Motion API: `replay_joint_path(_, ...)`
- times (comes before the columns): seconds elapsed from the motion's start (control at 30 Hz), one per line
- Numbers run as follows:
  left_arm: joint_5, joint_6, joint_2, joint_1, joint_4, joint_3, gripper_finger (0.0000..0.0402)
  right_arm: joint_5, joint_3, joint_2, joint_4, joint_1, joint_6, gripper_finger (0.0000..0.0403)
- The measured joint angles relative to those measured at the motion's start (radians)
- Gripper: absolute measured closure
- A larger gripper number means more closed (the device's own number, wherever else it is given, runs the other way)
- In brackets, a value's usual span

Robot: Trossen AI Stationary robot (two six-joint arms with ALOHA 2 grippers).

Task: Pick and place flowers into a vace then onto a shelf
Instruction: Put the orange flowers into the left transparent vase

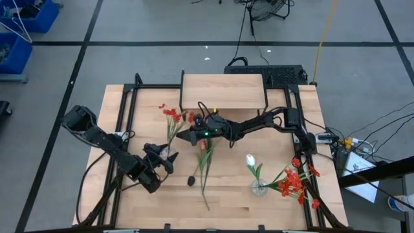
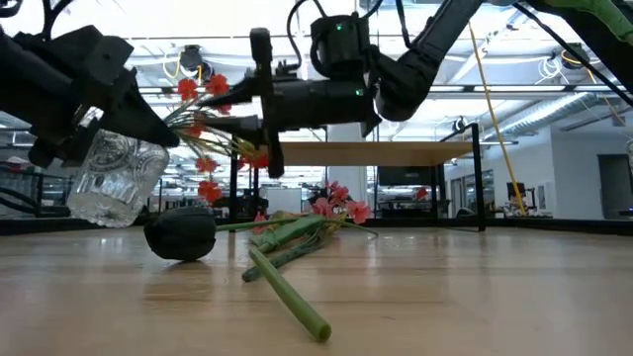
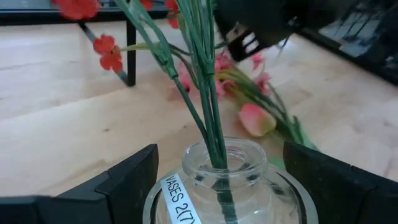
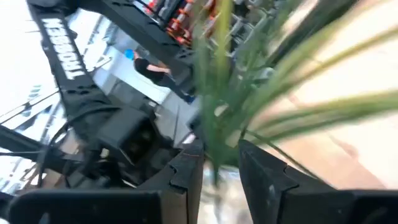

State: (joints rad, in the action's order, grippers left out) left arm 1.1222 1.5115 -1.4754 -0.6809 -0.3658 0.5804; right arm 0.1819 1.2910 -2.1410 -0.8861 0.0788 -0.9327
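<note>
My left gripper (image 1: 165,157) is shut on a clear glass vase (image 2: 114,178) at the table's left centre. My right gripper (image 1: 184,136) reaches in from the right and is part open at a bunch of flowers, thin green stems (image 3: 208,106) with small red blossoms (image 1: 171,115). The stems' lower ends stand inside the vase's mouth (image 3: 224,158). More flowers, with pink blossoms (image 2: 331,206) and a long green stem (image 2: 287,287), lie flat on the table in the middle. The shelf (image 1: 223,90) stands at the far centre. My left gripper has the vase's round body (image 3: 186,199) below the neck, one finger (image 3: 124,180) on each side. The vase is clear of the table and tilted, mouth toward my right gripper. My right gripper has its two part-open fingers at the bunch of green stems (image 4: 217,146), partway along their length. The fingers come level from the table's right and point at the stems. The blossoms stick out past the fingers, and the lower ends reach into the vase.
A dark rounded object (image 2: 180,232) lies on the table near the loose flowers. A second glass vase (image 1: 259,188) at the near right holds a white bud (image 1: 250,159) and red flowers (image 1: 294,181). The shelf's black legs (image 2: 477,178) stand behind.
</note>
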Motion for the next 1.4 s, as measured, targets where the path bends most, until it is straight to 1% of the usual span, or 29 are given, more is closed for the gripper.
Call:
replay_joint_path(0.17,0.010,-0.129,-0.006,0.016,0.117,0.000,0.0072,0.007,0.002,-0.001,-0.009,-0.002,-0.044,0.0288)
replay_joint_path(0.23,-0.009,-0.160,-0.006,0.029,0.130,0.000,0.0072,0.044,0.002,0.000,-0.016,0.000,-0.070,0.0285)
replay_joint_path(0.3,-0.002,-0.177,-0.006,0.037,0.148,0.000,0.0072,0.054,0.002,0.000,-0.016,-0.003,-0.098,0.0283)
replay_joint_path(0.37,0.009,-0.191,-0.006,0.043,0.174,0.000,0.0072,0.054,0.002,-0.001,-0.030,-0.013,-0.081,0.0280)
replay_joint_path(0.43,-0.002,-0.241,-0.006,0.053,0.195,0.000,0.0072,0.059,0.002,-0.001,-0.040,-0.017,-0.041,0.0278)
replay_joint_path(0.5,-0.014,-0.288,-0.006,0.060,0.234,0.000,0.0072,0.066,0.002,-0.001,-0.041,-0.017,-0.044,0.0278)
replay_joint_path(0.67,-0.022,-0.369,-0.006,0.065,0.295,0.000,0.0072,0.160,0.002,-0.001,-0.042,-0.017,-0.051,0.0277)
replay_joint_path(0.8,-0.022,-0.420,-0.006,0.066,0.351,0.000,0.0072,0.139,0.001,-0.001,-0.026,-0.031,-0.033,0.0277)
replay_joint_path(0.87,-0.024,-0.430,-0.006,0.066,0.349,0.000,0.0072,0.138,0.002,0.001,0.034,-0.028,-0.068,0.0277)
replay_joint_path(0.93,-0.027,-0.422,-0.006,0.067,0.342,-0.001,0.0072,0.135,0.001,0.001,0.078,-0.027,-0.064,0.0277)
replay_joint_path(1.2,-0.026,-0.410,-0.005,0.066,0.353,0.001,0.0072,0.101,0.000,-0.001,0.051,-0.034,0.052,0.0277)
replay_joint_path(1.3,-0.052,-0.421,-0.005,0.066,0.365,0.001,0.0072,0.059,0.000,0.000,0.047,-0.025,0.030,0.0277)
replay_joint_path(1.4,-0.045,-0.459,-0.005,0.066,0.403,0.001,0.0072,0.055,0.000,-0.001,0.052,-0.014,0.023,0.0277)
